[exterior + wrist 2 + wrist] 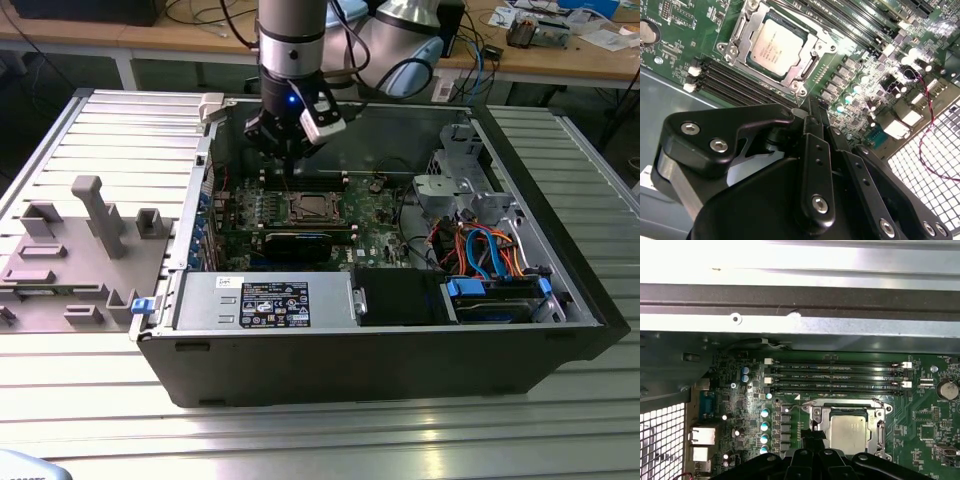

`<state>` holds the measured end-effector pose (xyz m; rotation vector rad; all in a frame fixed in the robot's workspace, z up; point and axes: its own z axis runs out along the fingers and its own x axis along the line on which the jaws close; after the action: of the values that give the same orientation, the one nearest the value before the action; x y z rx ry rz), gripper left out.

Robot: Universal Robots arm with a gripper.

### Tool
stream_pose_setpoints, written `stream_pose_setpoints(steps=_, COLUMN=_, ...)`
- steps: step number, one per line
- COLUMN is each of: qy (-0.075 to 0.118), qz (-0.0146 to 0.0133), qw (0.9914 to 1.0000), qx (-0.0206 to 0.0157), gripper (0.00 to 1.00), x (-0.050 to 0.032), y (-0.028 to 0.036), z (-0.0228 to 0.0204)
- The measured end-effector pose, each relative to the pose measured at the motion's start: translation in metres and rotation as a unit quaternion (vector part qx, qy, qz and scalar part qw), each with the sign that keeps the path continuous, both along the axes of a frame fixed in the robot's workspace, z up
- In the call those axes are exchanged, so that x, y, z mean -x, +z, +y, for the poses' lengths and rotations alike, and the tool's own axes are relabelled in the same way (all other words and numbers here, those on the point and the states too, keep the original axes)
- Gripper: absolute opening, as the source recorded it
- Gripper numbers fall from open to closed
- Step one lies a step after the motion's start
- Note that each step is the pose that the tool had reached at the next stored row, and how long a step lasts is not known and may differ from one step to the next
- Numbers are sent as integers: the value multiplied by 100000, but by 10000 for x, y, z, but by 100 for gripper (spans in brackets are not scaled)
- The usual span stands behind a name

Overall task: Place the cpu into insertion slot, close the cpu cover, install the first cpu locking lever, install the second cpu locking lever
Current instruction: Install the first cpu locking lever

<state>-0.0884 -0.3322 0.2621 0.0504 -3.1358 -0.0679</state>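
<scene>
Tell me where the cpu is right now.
The cpu sits in the insertion slot on the green board, framed by the cpu cover, beside the long memory slots; the gripper is above it.

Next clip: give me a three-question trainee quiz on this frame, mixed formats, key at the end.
1. True or false: the cpu lies in the insertion slot with the cpu cover down around it.
2. In the exterior view, the gripper hangs above: A) the motherboard B) the power supply C) the grey fixture plate
3. Fill in: beside the socket in both wrist views run long black ____ slots.

Key: 1 true; 2 A; 3 memory.
</scene>
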Motion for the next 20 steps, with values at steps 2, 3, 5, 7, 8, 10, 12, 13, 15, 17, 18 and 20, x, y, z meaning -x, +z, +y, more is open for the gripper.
stream_pose_setpoints(steps=2, qy=-1, qz=-6, qw=100000, qx=-9, gripper=11, x=30, y=-1, z=5)
stream_pose_setpoints(steps=3, qy=-3, qz=-5, qw=100000, qx=-4, gripper=11, x=37, y=-1, z=5)
stream_pose_setpoints(steps=5, qy=-1, qz=-2, qw=100000, qx=-1, gripper=11, x=64, y=-1, z=5)
stream_pose_setpoints(steps=7, qy=0, qz=0, qw=100000, qx=-1, gripper=11, x=94, y=-2, z=5)
stream_pose_setpoints(steps=8, qy=1, qz=-1, qw=100000, qx=-1, gripper=11, x=101, y=-2, z=5)
stream_pose_setpoints(steps=10, qy=-2, qz=-2, qw=100000, qx=-4, gripper=11, x=122, y=-2, z=5)
stream_pose_setpoints(steps=12, qy=-1, qz=0, qw=100000, qx=-2, gripper=11, x=136, y=-2, z=5)
stream_pose_setpoints(steps=13, qy=0, qz=-1, qw=100000, qx=-3, gripper=11, x=144, y=-3, z=5)
stream_pose_setpoints(steps=15, qy=-3, qz=1, qw=100000, qx=1, gripper=11, x=163, y=-3, z=5)
stream_pose_setpoints(steps=17, qy=1, qz=0, qw=100000, qx=0, gripper=11, x=182, y=-3, z=5)
stream_pose_setpoints(steps=18, qy=-1, qz=-2, qw=100000, qx=-3, gripper=11, x=190, y=-4, z=5)
stream_pose_setpoints(steps=20, qy=-1, qz=2, qw=100000, qx=-1, gripper=11, x=216, y=-4, z=5)
